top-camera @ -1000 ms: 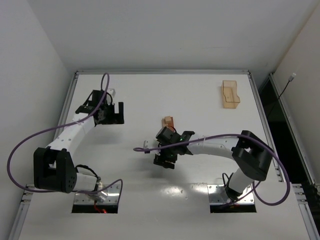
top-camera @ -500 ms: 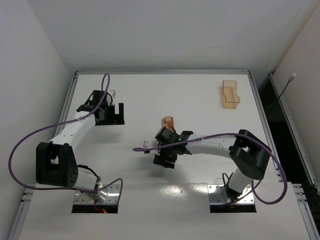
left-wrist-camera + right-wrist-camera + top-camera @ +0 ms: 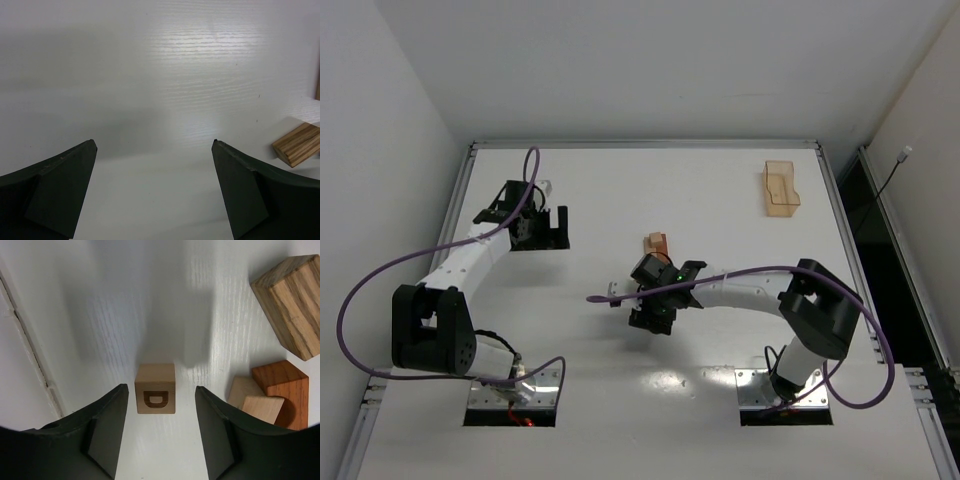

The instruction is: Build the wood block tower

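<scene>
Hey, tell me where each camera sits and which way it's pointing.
Top: above and behind the bases, looking down on the table; left arm and right arm both show.
Left wrist: looks down at the table past the open left hand; tan block at right edge.
Right wrist: looking down past the right hand at the D block between its fingers.
Shared: top and right wrist both show the block pile beside that hand.
</scene>
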Robot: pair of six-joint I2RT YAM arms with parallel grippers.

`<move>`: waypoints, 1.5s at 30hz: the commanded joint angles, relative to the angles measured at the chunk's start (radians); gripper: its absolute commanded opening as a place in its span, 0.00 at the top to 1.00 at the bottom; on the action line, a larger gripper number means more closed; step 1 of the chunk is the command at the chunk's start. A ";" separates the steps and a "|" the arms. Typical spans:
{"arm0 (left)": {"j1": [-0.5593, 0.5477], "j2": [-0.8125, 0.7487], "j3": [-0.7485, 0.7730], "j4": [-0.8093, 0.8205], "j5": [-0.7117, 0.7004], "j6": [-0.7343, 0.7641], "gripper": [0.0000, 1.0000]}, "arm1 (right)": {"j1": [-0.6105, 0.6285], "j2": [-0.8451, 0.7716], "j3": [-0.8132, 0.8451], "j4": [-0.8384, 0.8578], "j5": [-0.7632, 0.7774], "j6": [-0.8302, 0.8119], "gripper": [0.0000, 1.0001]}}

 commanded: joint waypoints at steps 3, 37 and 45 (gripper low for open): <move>0.013 0.006 0.018 0.035 0.022 -0.011 0.01 | -0.007 -0.008 0.032 -0.007 0.002 -0.020 0.53; 0.013 -0.012 0.018 0.026 0.011 -0.020 0.01 | -0.366 0.043 0.580 -0.376 0.314 0.853 1.00; 0.013 -0.012 0.018 0.026 0.000 -0.020 0.01 | -0.348 0.160 0.626 -0.374 0.231 0.957 1.00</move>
